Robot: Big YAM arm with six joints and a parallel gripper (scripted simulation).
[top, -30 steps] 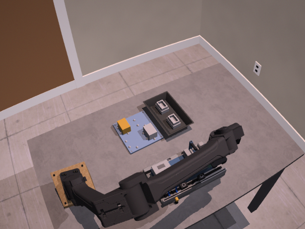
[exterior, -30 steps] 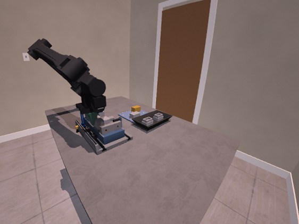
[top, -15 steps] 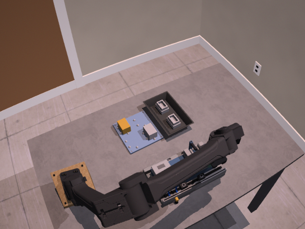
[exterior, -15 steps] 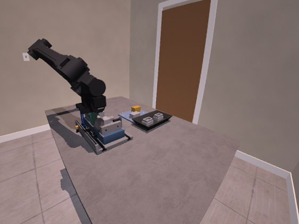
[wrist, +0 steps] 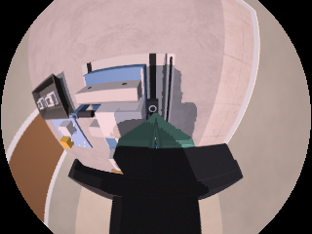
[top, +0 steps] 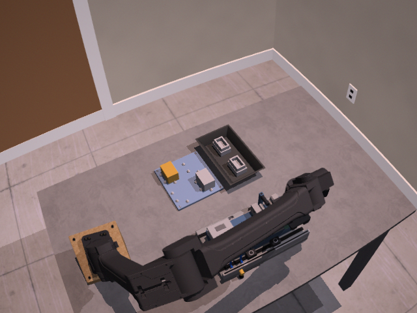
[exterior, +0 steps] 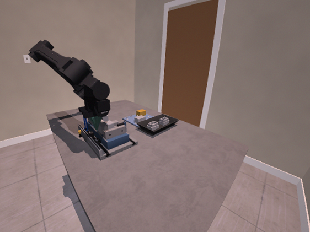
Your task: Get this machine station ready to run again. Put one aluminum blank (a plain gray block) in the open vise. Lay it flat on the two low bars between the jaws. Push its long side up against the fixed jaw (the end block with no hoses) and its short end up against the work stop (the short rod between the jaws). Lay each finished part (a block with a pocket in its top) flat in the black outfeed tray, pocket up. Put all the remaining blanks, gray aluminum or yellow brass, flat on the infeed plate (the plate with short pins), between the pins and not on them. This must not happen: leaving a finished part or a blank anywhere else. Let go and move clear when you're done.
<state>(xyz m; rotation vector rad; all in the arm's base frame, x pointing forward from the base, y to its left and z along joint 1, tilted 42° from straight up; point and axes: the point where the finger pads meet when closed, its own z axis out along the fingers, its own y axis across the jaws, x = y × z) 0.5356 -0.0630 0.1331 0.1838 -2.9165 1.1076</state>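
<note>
Plain taupe walls (top: pixel 188 44) (exterior: pixel 273 81) meet pale baseboards (top: pixel 191 81) (exterior: pixel 272 170) above large beige floor tiles (top: pixel 134 131) (exterior: pixel 8 179). A brown door (top: pixel 40 67) (exterior: pixel 187 63) stands in white trim; a wall outlet (top: pixel 351 93) (exterior: pixel 27 59) is visible. Shadows cross the mottled gray tabletop (top: pixel 111 198) (exterior: pixel 165 178).

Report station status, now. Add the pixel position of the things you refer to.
End effector (wrist: pixel 155 117) shut, nothing held. Two pocketed parts in black outfeed tray (top: pixel 245 152) (exterior: pixel 142 124) (wrist: pixel 62 95). Brass blank (top: pixel 169 172) (exterior: pixel 141 112) (wrist: pixel 66 142) on infeed plate (top: pixel 183 193) (exterior: pixel 129 119) (wrist: pixel 82 137). Arm blocks top view of vise.
</note>
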